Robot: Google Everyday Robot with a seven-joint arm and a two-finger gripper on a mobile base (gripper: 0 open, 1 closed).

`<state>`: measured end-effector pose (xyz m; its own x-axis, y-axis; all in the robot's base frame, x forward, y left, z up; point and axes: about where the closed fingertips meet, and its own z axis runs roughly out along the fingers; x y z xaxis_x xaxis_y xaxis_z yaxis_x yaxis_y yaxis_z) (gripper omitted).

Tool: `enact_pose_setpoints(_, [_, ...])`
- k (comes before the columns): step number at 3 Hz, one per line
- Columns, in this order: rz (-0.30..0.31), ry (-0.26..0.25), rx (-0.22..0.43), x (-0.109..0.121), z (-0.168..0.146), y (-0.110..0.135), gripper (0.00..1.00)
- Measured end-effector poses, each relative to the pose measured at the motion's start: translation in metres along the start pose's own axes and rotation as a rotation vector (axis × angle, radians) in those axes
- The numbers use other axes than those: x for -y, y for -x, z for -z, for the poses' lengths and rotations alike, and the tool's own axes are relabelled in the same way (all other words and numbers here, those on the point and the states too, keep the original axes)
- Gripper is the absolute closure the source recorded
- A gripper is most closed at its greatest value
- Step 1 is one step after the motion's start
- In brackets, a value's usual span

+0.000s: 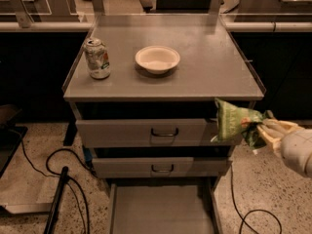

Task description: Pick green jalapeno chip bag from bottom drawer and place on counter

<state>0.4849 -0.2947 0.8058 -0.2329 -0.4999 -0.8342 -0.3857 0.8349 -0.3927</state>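
My gripper is at the right of the cabinet, level with the top drawer, and is shut on the green jalapeno chip bag. The crinkled bag hangs in the air just below the counter's front right corner, in front of the top drawer's right end. The bottom drawer is pulled out at the bottom of the view and its tray shows nothing in it.
A green-and-white soda can stands at the counter's left front. A white bowl sits near the counter's middle. Two upper drawers with dark handles are closed. Black cables lie on the speckled floor at left and right.
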Motion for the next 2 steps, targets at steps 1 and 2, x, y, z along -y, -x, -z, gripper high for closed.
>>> enact_pose_setpoints(1, [-0.012,-0.124,0.086,0.046,0.013,0.045,1.00])
enact_pose_setpoints(2, [-0.002,-0.217,0.162,0.084,0.028,0.089,1.00])
